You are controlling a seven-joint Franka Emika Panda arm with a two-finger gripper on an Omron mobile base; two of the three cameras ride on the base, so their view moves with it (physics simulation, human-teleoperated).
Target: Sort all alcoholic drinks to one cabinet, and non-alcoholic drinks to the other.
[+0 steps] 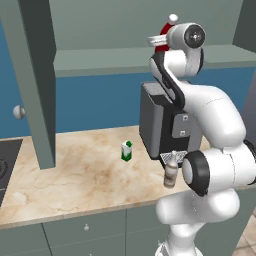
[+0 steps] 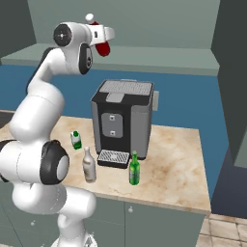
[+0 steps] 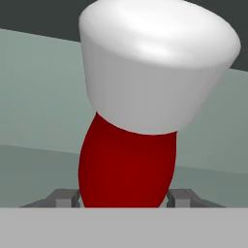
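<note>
The red bottle [image 3: 127,169] is up high, clamped in the pincer [image 3: 125,197], fingers closed on its body at either side, white cap [image 3: 155,63] looming at twelve o'clock in the hand view. From the right base view the bottle [image 2: 102,46] hangs tilted at the open cabinet [image 2: 144,55], just over the shelf lip.

My read: this is the carry-in. Doing it well means levelling the bottle upright before it goes down, and pushing deep enough past the shelf edge that the base sits fully on it. The open door [image 1: 37,85] at nine o'clock wants clearance.

Down on the tabletop [image 2: 173,159] wait the carton [image 2: 75,140], the pale bottle [image 2: 89,165] and the green bottle [image 2: 134,169], ringed around the coffee machine [image 2: 123,120].
</note>
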